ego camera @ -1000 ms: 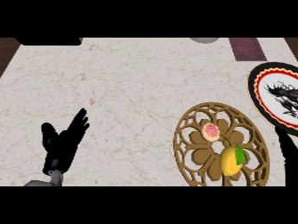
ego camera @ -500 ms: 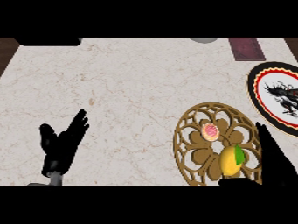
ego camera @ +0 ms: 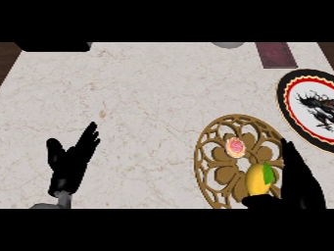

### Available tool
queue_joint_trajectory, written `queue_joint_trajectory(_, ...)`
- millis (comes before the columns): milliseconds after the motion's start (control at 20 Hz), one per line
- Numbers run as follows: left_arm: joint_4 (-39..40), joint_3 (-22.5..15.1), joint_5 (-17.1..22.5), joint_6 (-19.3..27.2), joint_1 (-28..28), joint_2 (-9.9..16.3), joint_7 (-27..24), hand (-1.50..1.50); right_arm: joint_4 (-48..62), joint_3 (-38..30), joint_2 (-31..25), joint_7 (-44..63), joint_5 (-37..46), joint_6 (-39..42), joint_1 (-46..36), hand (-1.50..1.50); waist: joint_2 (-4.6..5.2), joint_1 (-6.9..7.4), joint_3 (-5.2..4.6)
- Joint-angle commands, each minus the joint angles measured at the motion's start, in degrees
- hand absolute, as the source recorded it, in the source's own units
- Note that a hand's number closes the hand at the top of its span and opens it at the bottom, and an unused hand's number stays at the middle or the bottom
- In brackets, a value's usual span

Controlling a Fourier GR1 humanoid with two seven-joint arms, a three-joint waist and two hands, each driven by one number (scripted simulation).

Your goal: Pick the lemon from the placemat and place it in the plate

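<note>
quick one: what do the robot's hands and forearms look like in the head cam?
Both hands are plain matte black with slim fingers and a thumb: left hand, right hand. A short grey piece of forearm shows below the left hand at the view's lower edge. No cables, markings or sleeves are visible.

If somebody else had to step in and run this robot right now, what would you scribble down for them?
Left hand: open, resting at lower left of the counter.
Right hand: open, fingers up beside the lemon, not curled round it.
Lemon lies on the gold placemat, next to a small pink item.
Plate with the dragon design sits at the right, nothing on it.
Done: approach only. Left: grasp, lift, place in plate.
</note>
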Motion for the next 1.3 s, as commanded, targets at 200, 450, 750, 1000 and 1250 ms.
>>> queue_joint_trajectory(200, -2.82, -0.08, -2.69, -0.14, -0.42, -1.74, 3.85, 0.0, 8.89, -3.29, 2.16, -3.55, -1.34, 0.09, -3.96, -1.5, 0.02, 0.06, 0.02)
queue_joint_trajectory(450, 1.73, 2.18, -2.73, -0.22, -3.34, -2.45, 1.34, 0.0, 10.1, -1.95, -0.97, -8.02, -3.16, 4.27, -1.44, 1.5, 0.06, -0.13, 0.01)
queue_joint_trajectory(750, -0.83, 0.94, -5.26, 0.78, -1.8, -4.58, 2.64, 0.0, 13.91, -1.39, 0.48, -7.89, 3.5, 2.67, -4.91, 1.5, 0.01, -0.01, 0.01)
queue_joint_trajectory(1000, -3.64, 1.4, -3.7, -2.13, 4.07, -3.71, 1.27, 0.0, 11.37, -2.03, -1.83, -10.93, 6.73, -0.73, -2.33, 1.5, -0.04, 0.04, 0.01)
queue_joint_trajectory(1250, -1.86, 4.14, -2.76, -2.94, -0.01, -1.51, 1.95, 0.0, 9.96, 8.88, -1.9, -23.13, 7.64, -4.41, -1.44, 1.5, -0.02, 0.22, 0.03)
